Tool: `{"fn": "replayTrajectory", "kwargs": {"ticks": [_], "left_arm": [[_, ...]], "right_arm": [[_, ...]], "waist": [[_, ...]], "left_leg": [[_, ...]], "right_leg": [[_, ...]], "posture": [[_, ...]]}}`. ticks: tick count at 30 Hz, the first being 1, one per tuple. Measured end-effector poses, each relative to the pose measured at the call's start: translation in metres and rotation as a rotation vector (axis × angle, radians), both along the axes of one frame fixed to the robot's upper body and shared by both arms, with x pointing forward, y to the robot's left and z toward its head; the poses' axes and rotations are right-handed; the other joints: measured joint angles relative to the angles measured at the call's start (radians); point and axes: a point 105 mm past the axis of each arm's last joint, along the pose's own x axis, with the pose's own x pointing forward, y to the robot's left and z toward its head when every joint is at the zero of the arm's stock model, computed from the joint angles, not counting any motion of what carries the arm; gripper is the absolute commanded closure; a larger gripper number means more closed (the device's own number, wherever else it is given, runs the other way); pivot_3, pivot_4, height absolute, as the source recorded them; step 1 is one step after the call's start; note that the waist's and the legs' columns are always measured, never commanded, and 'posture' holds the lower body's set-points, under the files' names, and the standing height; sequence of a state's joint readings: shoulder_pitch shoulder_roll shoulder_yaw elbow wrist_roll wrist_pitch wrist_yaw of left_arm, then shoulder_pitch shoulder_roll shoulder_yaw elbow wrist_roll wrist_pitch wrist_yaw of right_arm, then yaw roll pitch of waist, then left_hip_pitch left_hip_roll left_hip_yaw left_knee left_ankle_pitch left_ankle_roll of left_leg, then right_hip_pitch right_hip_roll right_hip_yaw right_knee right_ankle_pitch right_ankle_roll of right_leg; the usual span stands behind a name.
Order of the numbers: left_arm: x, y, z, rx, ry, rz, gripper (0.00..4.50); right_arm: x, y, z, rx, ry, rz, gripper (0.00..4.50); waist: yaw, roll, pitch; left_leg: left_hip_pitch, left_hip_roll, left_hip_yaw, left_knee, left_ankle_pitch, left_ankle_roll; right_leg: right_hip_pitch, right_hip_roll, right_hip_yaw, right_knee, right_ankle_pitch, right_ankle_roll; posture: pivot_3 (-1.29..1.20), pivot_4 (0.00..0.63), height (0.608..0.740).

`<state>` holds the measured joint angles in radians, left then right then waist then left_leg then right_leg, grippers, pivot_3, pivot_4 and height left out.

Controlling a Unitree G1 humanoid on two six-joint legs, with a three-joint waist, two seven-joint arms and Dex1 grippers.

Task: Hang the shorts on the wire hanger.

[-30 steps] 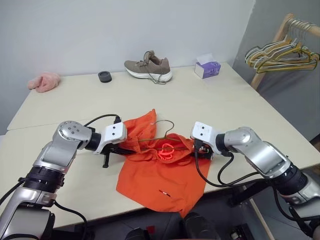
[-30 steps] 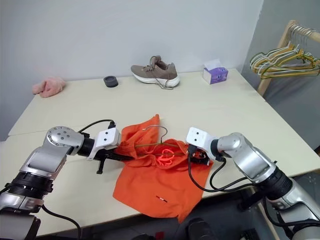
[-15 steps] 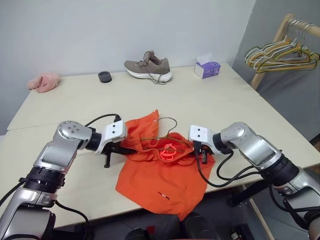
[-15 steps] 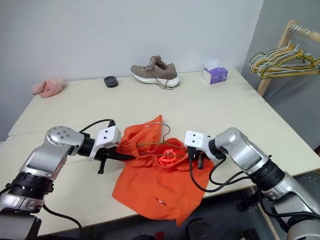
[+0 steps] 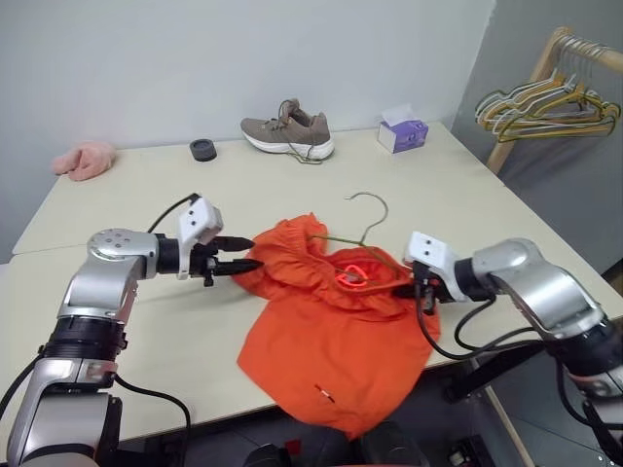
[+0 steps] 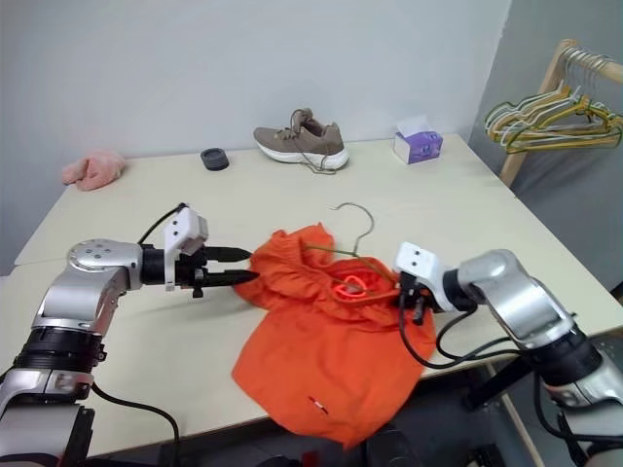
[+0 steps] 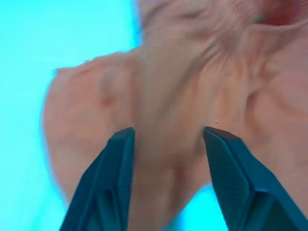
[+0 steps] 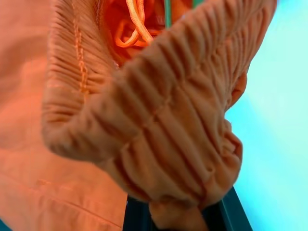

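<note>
The orange shorts (image 5: 331, 341) lie bunched on the table's near half, their lower part hanging over the front edge. The wire hanger (image 5: 374, 226) sticks up out of the waistband, hook uppermost; its lower part is hidden in the fabric. My left gripper (image 6: 248, 266) is open and level, its fingertips at the shorts' left edge, with fabric just ahead of the fingers (image 7: 120, 159). My right gripper (image 5: 424, 289) is shut on the gathered waistband (image 8: 183, 144) at the shorts' right side, and the orange drawstring (image 8: 137, 24) shows just beyond it.
A brown shoe (image 5: 288, 129), a black round item (image 5: 202, 149), a purple tissue box (image 5: 403, 134) and a pink fuzzy cloth (image 5: 86, 159) line the table's far edge. A wooden rack with coloured hangers (image 5: 545, 97) stands off the table's right.
My right gripper shut on the waistband and pulled it right. My left gripper opened, let go of the shorts and drew back left and up. The hanger's hook moved right and higher.
</note>
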<state>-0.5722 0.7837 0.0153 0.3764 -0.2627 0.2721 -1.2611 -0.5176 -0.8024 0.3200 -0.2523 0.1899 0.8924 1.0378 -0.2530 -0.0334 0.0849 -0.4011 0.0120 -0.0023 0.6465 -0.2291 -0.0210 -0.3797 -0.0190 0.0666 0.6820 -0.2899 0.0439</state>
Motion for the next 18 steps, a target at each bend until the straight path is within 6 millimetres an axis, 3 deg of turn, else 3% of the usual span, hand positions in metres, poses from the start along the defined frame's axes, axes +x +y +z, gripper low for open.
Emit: {"fn": "replayTrajectory", "kwargs": {"ticks": [3,6,12,15,18], "left_arm": [[0.010,0.015,0.011,-0.031,-0.048,0.086,2.19],[0.008,0.010,0.017,-0.099,-0.034,0.081,2.19],[-0.024,-0.050,0.029,-0.279,0.085,-0.170,2.19],[-0.046,-0.091,0.042,-0.317,0.084,-0.362,1.68],[-0.060,-0.121,0.049,-0.364,0.088,-0.487,0.75]], "right_arm": [[-0.006,-0.016,-0.005,0.020,0.025,-0.098,4.50],[-0.011,-0.034,-0.005,0.065,0.038,-0.227,4.50],[-0.021,-0.074,-0.004,0.102,0.037,-0.489,4.50],[-0.039,-0.098,-0.007,0.152,0.072,-0.672,4.50],[-0.052,-0.118,-0.010,0.152,0.081,-0.813,4.50]], "waist": [[0.000,0.000,0.000],[0.002,0.000,0.000],[-0.001,0.000,0.000],[0.000,0.000,0.000],[-0.002,0.001,0.000]], "left_leg": [[0.000,0.000,0.001,0.000,0.000,0.000],[-0.001,-0.001,0.001,0.000,0.000,0.000],[0.000,-0.001,0.002,0.000,0.000,0.000],[0.001,0.000,0.001,0.000,0.000,0.000],[0.002,-0.001,0.004,0.000,0.000,0.000]], "right_leg": [[0.000,0.000,0.000,0.000,0.000,0.000],[0.001,0.000,0.001,-0.001,0.000,0.000],[0.000,0.001,0.002,0.000,-0.002,0.003],[0.002,0.004,0.002,-0.001,-0.003,0.005],[0.003,0.004,0.004,-0.001,-0.003,0.005]], "posture": [[-0.28,0.045,0.740],[-0.29,0.048,0.740],[-0.33,0.059,0.740],[-0.34,0.062,0.740],[-0.36,0.065,0.740]]}}
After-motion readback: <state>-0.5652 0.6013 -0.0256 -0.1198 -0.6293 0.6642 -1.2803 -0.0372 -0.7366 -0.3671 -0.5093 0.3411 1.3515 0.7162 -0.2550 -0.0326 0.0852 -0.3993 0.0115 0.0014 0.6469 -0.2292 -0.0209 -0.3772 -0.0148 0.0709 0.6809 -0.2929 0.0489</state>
